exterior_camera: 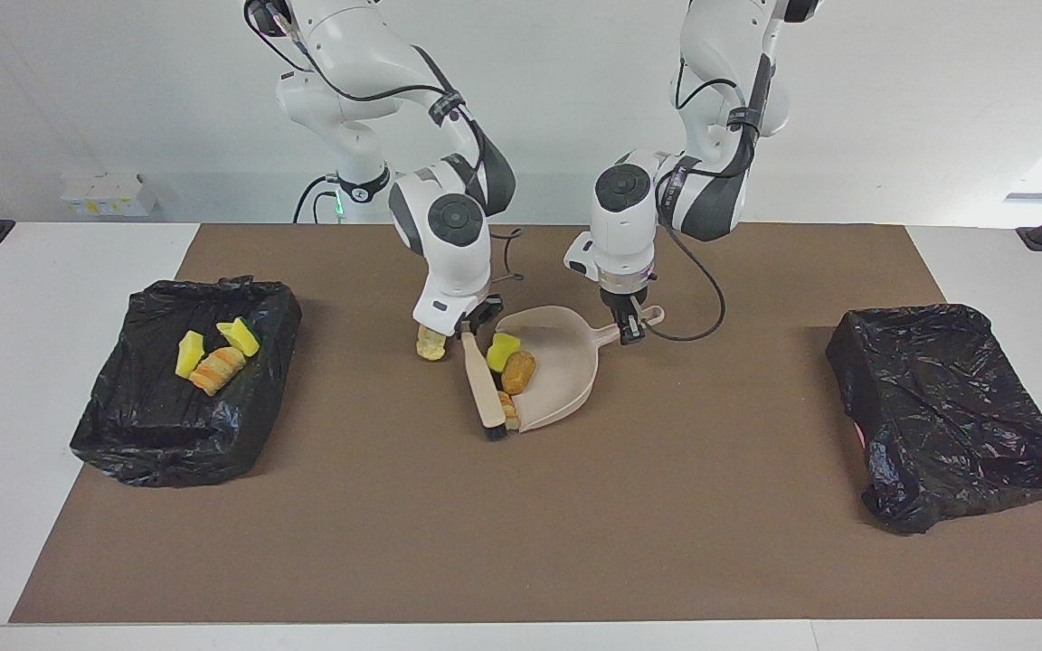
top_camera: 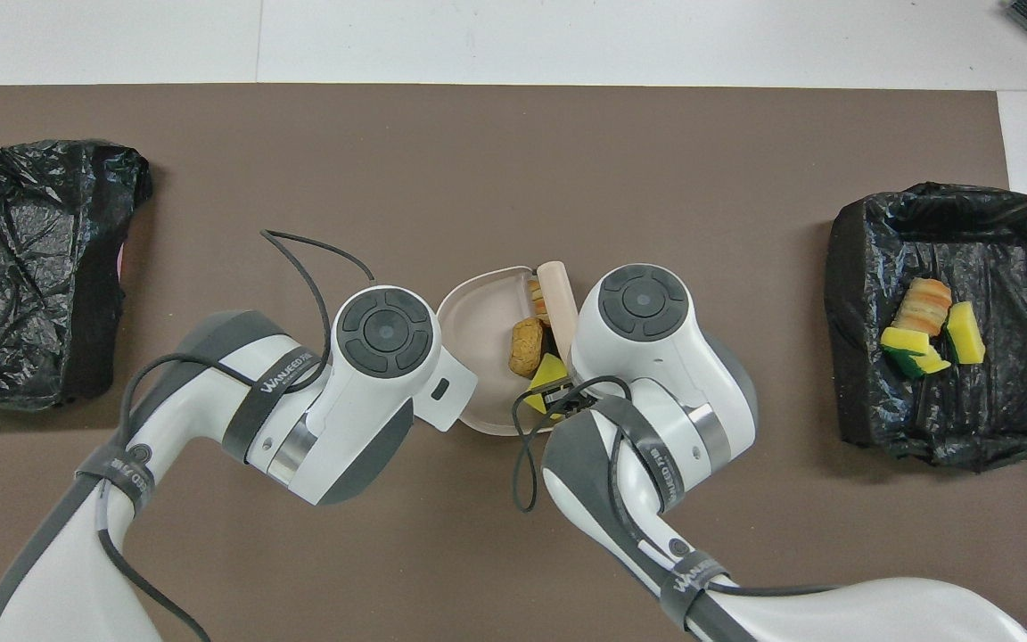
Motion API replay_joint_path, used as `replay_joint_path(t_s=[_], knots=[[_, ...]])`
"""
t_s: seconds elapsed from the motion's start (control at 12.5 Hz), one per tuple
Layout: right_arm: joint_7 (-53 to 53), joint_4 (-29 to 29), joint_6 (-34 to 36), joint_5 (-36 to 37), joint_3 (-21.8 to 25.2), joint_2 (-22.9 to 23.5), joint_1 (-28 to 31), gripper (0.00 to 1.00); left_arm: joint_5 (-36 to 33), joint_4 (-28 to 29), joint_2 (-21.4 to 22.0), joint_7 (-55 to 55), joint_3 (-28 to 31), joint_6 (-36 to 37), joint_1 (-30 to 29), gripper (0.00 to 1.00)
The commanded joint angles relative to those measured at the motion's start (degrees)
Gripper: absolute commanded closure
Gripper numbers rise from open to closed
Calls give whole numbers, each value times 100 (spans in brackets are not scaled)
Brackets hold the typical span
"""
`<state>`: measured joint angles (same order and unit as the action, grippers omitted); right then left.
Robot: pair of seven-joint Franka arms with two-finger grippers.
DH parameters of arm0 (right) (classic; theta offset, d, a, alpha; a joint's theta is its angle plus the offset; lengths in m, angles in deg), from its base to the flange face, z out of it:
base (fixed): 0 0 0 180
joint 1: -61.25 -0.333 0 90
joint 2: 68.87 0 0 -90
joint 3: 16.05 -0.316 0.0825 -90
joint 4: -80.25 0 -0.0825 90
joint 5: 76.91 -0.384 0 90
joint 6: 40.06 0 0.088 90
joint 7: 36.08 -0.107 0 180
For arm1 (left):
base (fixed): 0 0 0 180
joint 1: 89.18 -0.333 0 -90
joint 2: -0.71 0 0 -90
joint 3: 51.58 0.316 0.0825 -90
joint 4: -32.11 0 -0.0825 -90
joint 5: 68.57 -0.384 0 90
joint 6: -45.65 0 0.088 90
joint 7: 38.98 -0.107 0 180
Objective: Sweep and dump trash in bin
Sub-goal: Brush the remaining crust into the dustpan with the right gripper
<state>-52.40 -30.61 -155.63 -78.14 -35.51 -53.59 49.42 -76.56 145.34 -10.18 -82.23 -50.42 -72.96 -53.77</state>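
Bright even light, soft shadows, sharp focus

Centre is crowded: dustpan (exterior_camera: 550, 366) mouth is blocked by the brush (exterior_camera: 483, 387) lying across it, with right gripper (exterior_camera: 467, 330) and left gripper (exterior_camera: 629, 327) close on either side, so there is only a narrow gap between the arms. One pale scrap (exterior_camera: 431, 344) sits just beside the brush handle, toward the right arm's end. Brown mat (exterior_camera: 521, 542) farther from the robots is open. Black-lined bin (exterior_camera: 186, 384) with three scraps and second black bin (exterior_camera: 946, 411) wall off the two ends.
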Motion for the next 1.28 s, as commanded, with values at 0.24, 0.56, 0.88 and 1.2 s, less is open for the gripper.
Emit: replay_joint_path(t_s=[0.24, 0.56, 0.88, 1.2], knots=[[-600, 424, 770, -659, 12, -315, 4, 100, -54, 296, 192, -8, -2, -163, -122, 100], [-557, 381, 1571, -546, 39, -588, 662, 100, 25, 305, 201, -17, -2, -154, -130, 100], [-714, -618, 1678, -54, 74, -1211, 935, 100, 26, 384, 218, -131, -11, -154, -218, 100], [-854, -2251, 1003, -105, 65, -2282, 1130, 100, 26, 428, 244, -931, -2, -189, -192, 100]])
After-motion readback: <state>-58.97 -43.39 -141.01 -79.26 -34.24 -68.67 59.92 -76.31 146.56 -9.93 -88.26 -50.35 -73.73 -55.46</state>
